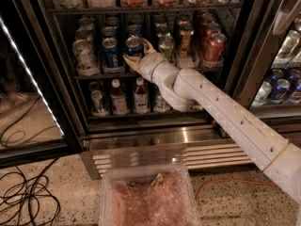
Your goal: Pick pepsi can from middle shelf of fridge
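Camera view: the one camera, looking into the open cooler.
My hand (136, 51): inside the fridge (160, 150), up at the front row of the middle shelf (96, 75), with my white arm running in from the lower right.
Hand state: one finger (147, 44) at the can's right and the other low at its left. Whether they touch it, I cannot tell.
Pepsi can (134, 45): upright at the shelf's front, between my fingers.
Neighbours: blue lettered can (110, 53) just left, green can (166, 45) just right.
Floor: clear bin (146, 199) below the fridge, cables (23, 197) at left.
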Controlling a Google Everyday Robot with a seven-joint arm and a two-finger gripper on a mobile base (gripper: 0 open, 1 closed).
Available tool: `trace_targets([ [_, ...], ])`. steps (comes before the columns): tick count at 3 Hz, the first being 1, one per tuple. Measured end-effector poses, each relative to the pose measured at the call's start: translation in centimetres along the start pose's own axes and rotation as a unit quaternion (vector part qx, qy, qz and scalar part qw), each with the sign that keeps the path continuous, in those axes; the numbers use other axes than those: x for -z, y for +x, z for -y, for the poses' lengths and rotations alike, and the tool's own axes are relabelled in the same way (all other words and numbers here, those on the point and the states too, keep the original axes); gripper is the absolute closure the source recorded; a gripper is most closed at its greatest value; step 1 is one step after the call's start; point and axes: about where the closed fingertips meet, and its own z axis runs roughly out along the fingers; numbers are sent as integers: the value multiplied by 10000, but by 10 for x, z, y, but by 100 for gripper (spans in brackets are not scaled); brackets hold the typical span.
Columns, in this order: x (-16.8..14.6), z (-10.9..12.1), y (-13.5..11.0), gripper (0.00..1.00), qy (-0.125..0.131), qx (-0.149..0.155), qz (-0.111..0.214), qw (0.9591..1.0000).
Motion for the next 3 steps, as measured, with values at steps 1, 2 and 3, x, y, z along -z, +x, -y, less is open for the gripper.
trace_targets([
  [1,4,9,-12,100,81,-166,354,9992],
  [2,7,16,-36,100,139,-230,677,9973],
  [3,17,23,-60,100,175,-377,959,9945],
])
